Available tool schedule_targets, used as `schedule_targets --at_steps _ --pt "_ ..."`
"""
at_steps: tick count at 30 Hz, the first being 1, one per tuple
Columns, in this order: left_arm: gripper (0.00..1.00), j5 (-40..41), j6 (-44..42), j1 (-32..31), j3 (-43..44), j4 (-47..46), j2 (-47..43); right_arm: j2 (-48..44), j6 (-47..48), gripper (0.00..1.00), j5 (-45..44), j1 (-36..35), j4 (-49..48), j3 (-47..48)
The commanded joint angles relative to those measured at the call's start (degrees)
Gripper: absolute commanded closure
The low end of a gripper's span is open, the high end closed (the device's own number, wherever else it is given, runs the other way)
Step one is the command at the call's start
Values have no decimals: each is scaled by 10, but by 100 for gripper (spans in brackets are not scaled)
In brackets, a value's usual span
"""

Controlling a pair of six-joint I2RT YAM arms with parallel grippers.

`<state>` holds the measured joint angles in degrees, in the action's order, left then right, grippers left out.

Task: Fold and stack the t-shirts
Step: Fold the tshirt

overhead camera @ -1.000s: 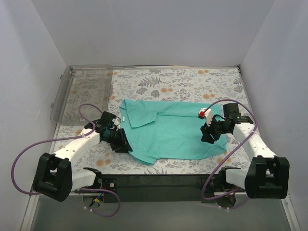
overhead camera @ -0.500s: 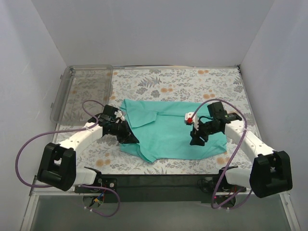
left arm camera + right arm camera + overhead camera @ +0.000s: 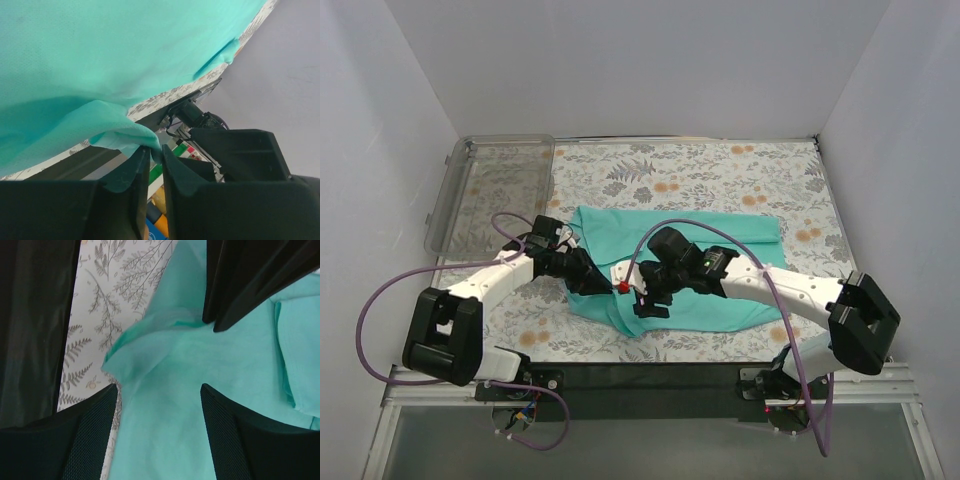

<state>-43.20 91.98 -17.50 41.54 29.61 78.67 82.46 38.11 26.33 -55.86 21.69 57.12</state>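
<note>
The left gripper (image 3: 155,150) pinches the t-shirt (image 3: 620,235) by its edge (a small fold). The right gripper (image 3: 157,390) has its 2 fingers (image 3: 90,440) wide apart over it, holding nothing.

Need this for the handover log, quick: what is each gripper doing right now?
Left gripper: shut on an edge of the t-shirt.
Right gripper: open over the t-shirt, holding nothing.
</note>
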Motion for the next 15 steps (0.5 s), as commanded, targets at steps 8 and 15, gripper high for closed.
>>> schedule_targets --at_steps 8,15 --pt "76 -42 21 25 13 -7 15 24 -207 38 -147 -65 -178 -15" --pt "68 0 -115 40 65 46 -7 28 -239 40 -111 -65 -181 -32"
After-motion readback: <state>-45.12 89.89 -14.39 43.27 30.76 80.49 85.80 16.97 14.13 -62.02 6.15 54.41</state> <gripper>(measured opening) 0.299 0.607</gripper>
